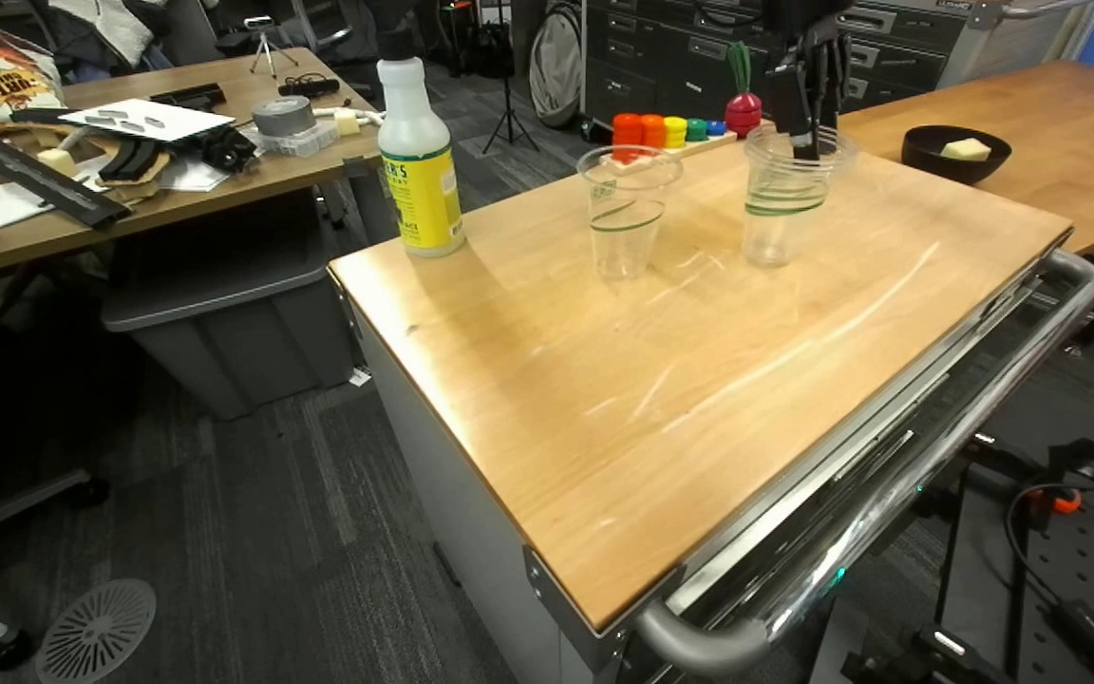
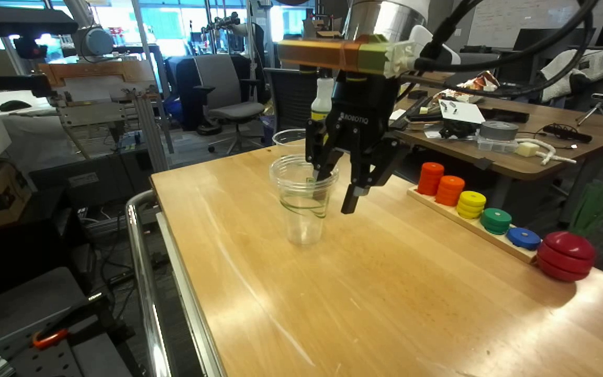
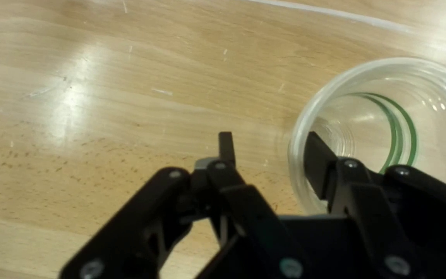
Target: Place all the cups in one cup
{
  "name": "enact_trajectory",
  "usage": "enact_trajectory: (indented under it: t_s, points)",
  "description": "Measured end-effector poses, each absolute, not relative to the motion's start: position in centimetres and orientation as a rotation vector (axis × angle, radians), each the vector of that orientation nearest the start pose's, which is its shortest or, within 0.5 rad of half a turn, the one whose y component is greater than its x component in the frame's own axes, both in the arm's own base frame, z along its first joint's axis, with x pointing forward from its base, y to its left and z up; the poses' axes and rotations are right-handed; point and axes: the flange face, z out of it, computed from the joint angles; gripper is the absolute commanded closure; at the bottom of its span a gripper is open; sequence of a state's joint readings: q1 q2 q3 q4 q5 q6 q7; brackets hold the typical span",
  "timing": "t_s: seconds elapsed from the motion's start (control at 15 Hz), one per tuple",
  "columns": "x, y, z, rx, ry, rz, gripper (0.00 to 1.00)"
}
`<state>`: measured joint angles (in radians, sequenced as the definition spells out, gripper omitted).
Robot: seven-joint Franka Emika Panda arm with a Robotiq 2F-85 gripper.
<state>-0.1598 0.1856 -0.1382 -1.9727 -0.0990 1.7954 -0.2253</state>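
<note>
My gripper (image 3: 271, 149) straddles one wall of the cup stack (image 2: 302, 222), fingers spread apart with that wall in the gap. Inside finger (image 3: 319, 166) sits in the mouth, right beside the wall; touching or not, can't tell. Outside finger (image 3: 227, 149) hangs off to the side, wood showing between it and the rim in the wrist view, so more slack there. Stack: clear tumblers nested, upright on the tabletop (image 1: 699, 380), rims bunched close; exact count, can't tell. Lone cup (image 1: 625, 237) stands upright near the stack, apart from it; in an exterior view its rim shows just behind. Edges: in both exterior views the stack stands in from the side with the metal rail (image 2: 146, 283), a stretch of wood between. Opposite side is tighter: coloured rings (image 2: 471, 205) on a wooden base (image 2: 500, 238) line that edge, with a red bulb (image 2: 566, 256) at the row's end. Bottle (image 1: 428, 195), yellow label, stands near a corner, the lone cup between it and the stack. Widest room for me: the wood running from both cups toward the rail. Black bowl (image 1: 956, 157) sits past the edge, on a neighbouring table (image 1: 1041, 119).
</note>
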Motion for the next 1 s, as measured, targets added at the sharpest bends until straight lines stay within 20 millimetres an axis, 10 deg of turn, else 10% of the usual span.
enact_trajectory:
  t_s: [0.27, 1.0]
  points:
    - [52.0, -17.1, 36.2, -3.109, 0.064, 0.570, 1.00]
    - [49.8, -18.8, 40.5, -3.077, 0.162, 0.485, 0.98]
